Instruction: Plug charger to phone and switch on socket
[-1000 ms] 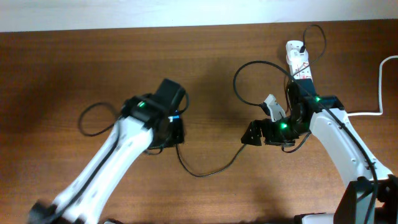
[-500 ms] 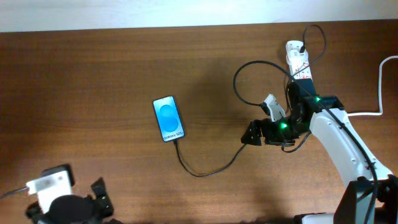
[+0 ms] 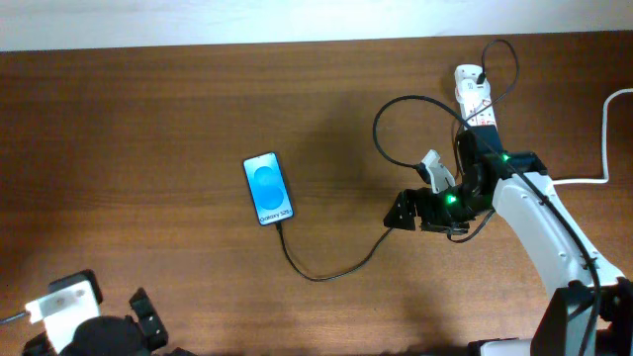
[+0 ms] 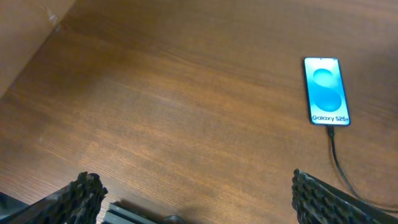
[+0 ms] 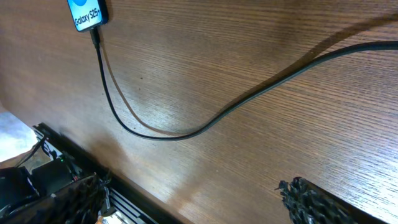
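The phone (image 3: 268, 188) lies flat at the table's middle left, its blue screen lit, and also shows in the left wrist view (image 4: 326, 91) and the right wrist view (image 5: 86, 14). The charger's black cable (image 3: 316, 276) leaves the phone's lower edge, sags toward the front, loops up and reaches the white socket (image 3: 473, 94) at the back right, where a black plug sits. My left gripper (image 4: 199, 199) stands open high at the front left, far from the phone. My right gripper (image 3: 415, 190) is open just left of the socket, above the cable (image 5: 186, 134).
A thick white cord (image 3: 605, 129) runs off the right edge behind my right arm. The table's front edge and a dark rail (image 5: 143, 205) show under the right wrist. My left arm (image 3: 89, 331) fills the bottom left corner.
My left arm pulled back from over the phone to the front left corner and its gripper opened, leaving the phone uncovered with the cable at its edge. The right arm has stayed put.
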### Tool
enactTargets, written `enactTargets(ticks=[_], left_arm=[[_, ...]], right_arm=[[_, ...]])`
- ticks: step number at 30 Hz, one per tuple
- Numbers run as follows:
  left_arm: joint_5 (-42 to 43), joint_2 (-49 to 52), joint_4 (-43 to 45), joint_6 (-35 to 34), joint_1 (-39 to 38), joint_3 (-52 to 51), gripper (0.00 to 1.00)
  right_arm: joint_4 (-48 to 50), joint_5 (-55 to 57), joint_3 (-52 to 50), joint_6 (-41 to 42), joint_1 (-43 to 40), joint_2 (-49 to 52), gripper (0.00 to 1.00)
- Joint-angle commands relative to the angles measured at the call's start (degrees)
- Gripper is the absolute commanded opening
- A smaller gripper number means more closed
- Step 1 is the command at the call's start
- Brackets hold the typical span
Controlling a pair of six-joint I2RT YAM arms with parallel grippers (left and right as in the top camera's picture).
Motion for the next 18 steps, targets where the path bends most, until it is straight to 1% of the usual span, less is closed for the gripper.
enactTargets(ticks=[1,4,5,7,14,15,17,18], left_arm=[[-0.02,-6.82,-0.13,0.7,2.01,-0.22,0.99],[-0.04,-15.23,-0.11,0.7,2.78,-0.22,0.99],[-0.04,-16.46,-0.13,0.7,2.78,-0.22,1.0],[-0.02,-17.49,-0.11,0.7,2.78,-0.22,0.99],[-0.04,-17.46,-0.11,0.7,2.78,-0.22,0.99],[-0.04,-17.46,-0.11,0.7,2.78,-0.22,0.99],[-0.04,-17.46,-0.13,0.7,2.78,-0.22,0.99],[-0.02,-17.46,-0.11,0.7,2.78,-0.22,0.99]], right_arm=[[-0.22,0.55,0.7,0.2,-0.22,-0.44,0.96],[-0.44,1.53,0.7,0.24,-0.22,-0.44,0.97],[-0.44,0.96,0.7,0.85,-0.22,-0.44,0.99],[-0.42,-0.9,0.7,1.73,-0.22,-0.44,0.98],[-2.03,-0.63,0.7,1.73,-0.22,-0.44,1.0],[-1.97,-0.74,0.94,2.01,-0.33,-0.44,0.82],[-1.97,-0.87,2.54,3.13,-0.57,-0.44,0.78],[-1.97,-0.81,4.22,3.3,-0.81,-0.44,0.72]])
